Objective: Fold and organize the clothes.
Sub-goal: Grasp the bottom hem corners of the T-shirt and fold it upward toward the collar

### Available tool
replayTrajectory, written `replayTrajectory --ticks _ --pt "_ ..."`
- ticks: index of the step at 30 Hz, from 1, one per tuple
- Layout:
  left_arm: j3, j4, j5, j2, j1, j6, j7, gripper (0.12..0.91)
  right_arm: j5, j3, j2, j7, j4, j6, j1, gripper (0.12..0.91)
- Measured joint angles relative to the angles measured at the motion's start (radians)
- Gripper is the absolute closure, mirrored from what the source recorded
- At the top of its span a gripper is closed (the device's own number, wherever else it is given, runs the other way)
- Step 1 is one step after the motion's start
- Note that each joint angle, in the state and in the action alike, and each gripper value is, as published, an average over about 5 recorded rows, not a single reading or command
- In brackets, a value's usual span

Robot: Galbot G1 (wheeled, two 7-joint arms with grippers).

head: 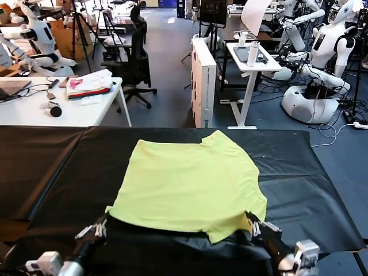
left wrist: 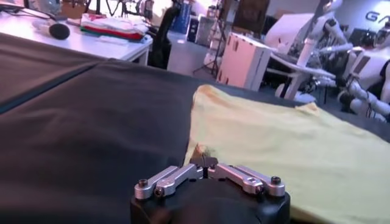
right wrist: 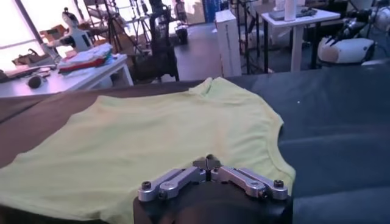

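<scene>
The lime yellow-green T-shirt [head: 190,184] lies spread on the black table [head: 52,172], its near edge toward me. My left gripper [head: 105,218] is at the shirt's near left corner. In the left wrist view its jaws [left wrist: 205,162] are shut, with the corner of the shirt [left wrist: 292,146] drawn up to the tips. My right gripper [head: 249,217] is at the near shoulder of the shirt, by the sleeve. Its jaws [right wrist: 207,161] are shut on the yellow cloth [right wrist: 152,134], and a bit of fabric bunches beside the fingers.
Behind the table on the left is a white desk [head: 34,109] with a white-pink-red cloth pile [head: 89,85]. Farther back are an office chair [head: 135,63], a white cabinet [head: 202,86], a small white table [head: 253,63] and other robots [head: 325,52].
</scene>
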Motion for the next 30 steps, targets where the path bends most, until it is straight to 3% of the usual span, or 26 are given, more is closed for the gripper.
replayTrajectory --ticks 13,30 --pt "0.06 0.151 0.036 -0.026 -0.235 0.005 -0.005 0.884 0.003 -0.14 0.026 0.005 -0.191 0.002 0.253 0.887" --pt "0.101 0.28 0.037 -0.003 -0.357 0.014 -0.006 0.884 -0.011 -0.165 0.052 -0.011 -0.271 0.007 0.294 0.881"
